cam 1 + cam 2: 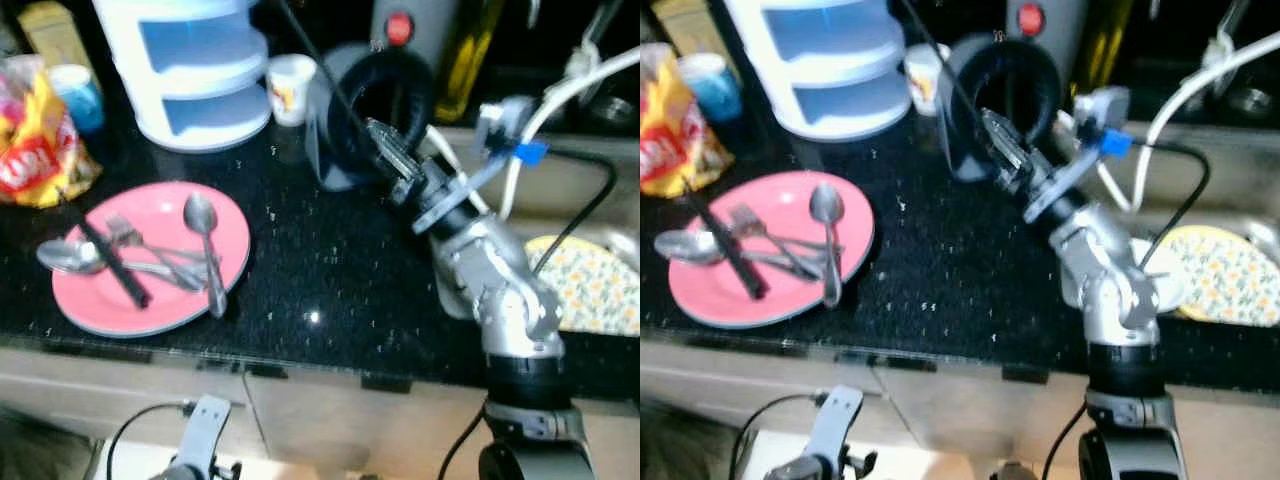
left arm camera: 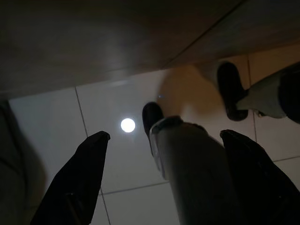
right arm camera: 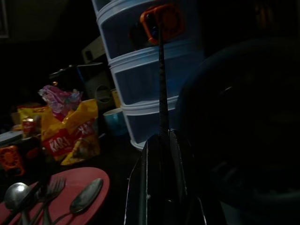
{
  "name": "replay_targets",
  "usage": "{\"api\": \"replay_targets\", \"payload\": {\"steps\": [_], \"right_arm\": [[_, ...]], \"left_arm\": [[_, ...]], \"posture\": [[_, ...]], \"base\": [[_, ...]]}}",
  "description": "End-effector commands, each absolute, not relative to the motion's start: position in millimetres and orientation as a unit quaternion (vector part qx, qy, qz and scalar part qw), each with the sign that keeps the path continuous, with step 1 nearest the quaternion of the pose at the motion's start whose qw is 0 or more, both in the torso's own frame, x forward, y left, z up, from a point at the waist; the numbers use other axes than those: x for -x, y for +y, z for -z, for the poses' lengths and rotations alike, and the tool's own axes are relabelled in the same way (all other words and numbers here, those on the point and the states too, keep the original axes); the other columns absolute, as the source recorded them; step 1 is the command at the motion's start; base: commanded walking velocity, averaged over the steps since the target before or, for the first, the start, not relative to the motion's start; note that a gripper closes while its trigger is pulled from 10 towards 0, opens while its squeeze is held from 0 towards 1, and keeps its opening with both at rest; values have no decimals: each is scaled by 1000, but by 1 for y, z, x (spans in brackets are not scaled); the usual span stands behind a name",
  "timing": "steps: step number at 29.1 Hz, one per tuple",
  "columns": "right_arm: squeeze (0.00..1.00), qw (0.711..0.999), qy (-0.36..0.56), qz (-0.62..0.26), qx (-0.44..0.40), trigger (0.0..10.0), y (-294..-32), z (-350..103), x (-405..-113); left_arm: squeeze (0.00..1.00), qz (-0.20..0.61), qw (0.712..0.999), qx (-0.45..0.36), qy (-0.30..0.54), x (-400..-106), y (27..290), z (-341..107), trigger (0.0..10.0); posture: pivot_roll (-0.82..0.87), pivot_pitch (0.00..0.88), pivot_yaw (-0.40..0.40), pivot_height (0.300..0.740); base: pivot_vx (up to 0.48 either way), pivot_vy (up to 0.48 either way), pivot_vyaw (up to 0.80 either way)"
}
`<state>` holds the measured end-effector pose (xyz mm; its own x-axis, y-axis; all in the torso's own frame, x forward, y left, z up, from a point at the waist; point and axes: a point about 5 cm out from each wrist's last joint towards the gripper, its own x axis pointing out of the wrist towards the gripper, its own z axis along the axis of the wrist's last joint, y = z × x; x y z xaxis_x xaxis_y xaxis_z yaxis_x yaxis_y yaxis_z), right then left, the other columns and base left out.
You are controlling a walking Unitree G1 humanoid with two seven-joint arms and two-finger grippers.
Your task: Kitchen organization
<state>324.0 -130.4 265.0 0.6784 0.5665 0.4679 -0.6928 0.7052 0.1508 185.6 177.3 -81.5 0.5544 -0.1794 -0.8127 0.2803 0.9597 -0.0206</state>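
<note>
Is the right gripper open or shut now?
Shut. In the right wrist view the right gripper has its two black fingers pressed together on a thin black stick that rises from between them.

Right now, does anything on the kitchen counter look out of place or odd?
Yes. The black holder lies tipped on its side, mouth facing forward, behind the right gripper, which holds a thin black stick. Spoons and a fork lie scattered across the pink plate.
</note>
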Motion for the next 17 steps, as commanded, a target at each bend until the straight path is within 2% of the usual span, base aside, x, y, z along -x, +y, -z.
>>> {"api": "replay_targets", "payload": {"steps": [1,10,17], "right_arm": [[0,902,-204,-347,-154,10000,-130,-267,-324],[0,914,-200,-327,-134,10000,-137,-265,-326],[0,941,-183,-263,-111,10000,-157,-260,-336]], "left_arm": [[0,126,872,-53,471,-174,180,87,10000],[0,128,865,-52,483,-167,181,90,10000],[0,135,854,-48,501,-155,181,95,10000]], "posture": [[52,87,-29,740],[49,92,-29,740],[46,95,-25,740]], "base": [[0,0,0],[0,0,0],[0,-354,0]]}}
